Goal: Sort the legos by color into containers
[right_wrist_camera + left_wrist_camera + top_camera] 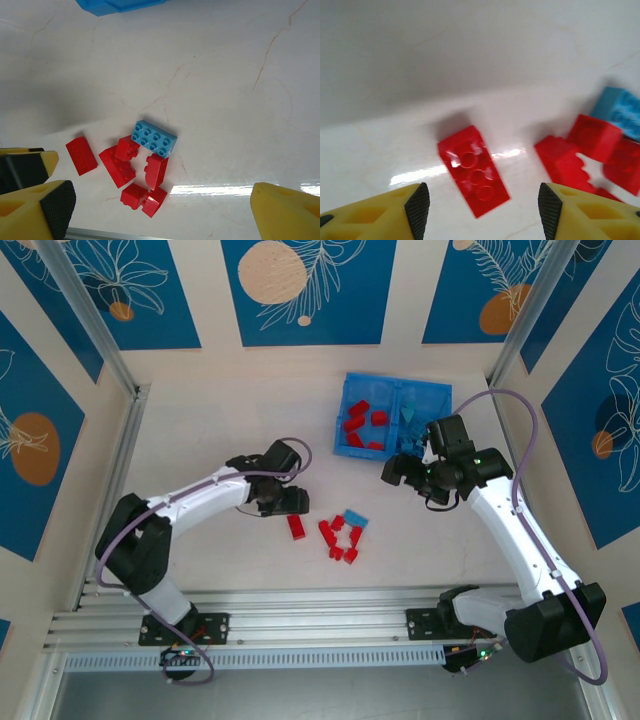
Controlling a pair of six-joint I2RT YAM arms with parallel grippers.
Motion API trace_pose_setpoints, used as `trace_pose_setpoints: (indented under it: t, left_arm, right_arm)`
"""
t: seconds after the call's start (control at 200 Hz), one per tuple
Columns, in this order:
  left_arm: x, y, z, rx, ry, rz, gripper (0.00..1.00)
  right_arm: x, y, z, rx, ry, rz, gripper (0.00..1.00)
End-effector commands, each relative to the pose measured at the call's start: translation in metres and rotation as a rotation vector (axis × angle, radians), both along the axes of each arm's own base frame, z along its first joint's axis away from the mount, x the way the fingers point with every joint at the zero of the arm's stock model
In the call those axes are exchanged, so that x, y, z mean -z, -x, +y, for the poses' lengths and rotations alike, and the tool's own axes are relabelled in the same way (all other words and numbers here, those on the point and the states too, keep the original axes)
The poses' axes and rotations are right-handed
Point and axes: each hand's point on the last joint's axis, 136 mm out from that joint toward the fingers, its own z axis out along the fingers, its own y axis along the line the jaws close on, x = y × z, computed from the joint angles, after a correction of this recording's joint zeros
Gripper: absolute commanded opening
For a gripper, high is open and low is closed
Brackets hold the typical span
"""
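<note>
Red lego brick (474, 170) lies flat on the pale worktop (470, 60) between the left tool (483, 212) and its parted fingers; right tool (395, 472) hangs wide apart beside the blue tray (341, 415).

Glossy plastic legos (474, 177); smooth, shiny marbled table (225, 75).

Robot lab cell, aluminium rail frame (300, 625), patterned panel walls (300, 290)

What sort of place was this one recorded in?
Probably a lab robot test cell: left arm and right arm bolted to an aluminium rail, a pale tabletop boxed in by printed blue wall panels, and loose legos near a blue tray.
</note>
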Motion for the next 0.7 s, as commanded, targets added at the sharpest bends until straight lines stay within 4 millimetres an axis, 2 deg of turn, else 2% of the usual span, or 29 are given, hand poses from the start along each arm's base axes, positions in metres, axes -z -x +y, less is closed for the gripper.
trace_pose_setpoints:
  t: [0.0,0.095,0.225,0.305,0.43,0.545,0.695]
  left_arm:
    - [0.013,0.015,0.0,-0.089,-0.018,0.073,0.71]
    - [0.025,0.018,-0.001,-0.101,-0.048,0.101,0.79]
    - [0.043,0.02,0.003,-0.106,-0.098,0.13,0.8]
    - [0.05,0.017,0.01,-0.117,-0.142,0.122,0.74]
    - [0.059,0.014,0.007,-0.103,-0.165,0.132,0.63]
    - [0.068,0.017,0.009,-0.093,-0.186,0.157,0.51]
    - [0.071,0.018,0.011,-0.088,-0.196,0.163,0.38]
  right_arm:
    - [-0.002,0.004,-0.002,-0.009,0.007,-0.007,0.92]
    - [-0.004,0.003,0.001,-0.018,-0.001,-0.012,0.92]
    - [-0.007,0.003,0.012,-0.078,-0.045,-0.032,0.93]
    - [-0.01,0.003,0.022,-0.132,-0.092,-0.048,0.94]
    - [-0.02,0.006,0.04,-0.215,-0.176,-0.076,0.94]
    - [-0.031,0.015,0.062,-0.359,-0.264,-0.133,0.94]
    - [-0.024,0.033,0.078,-0.479,-0.295,-0.12,0.93]
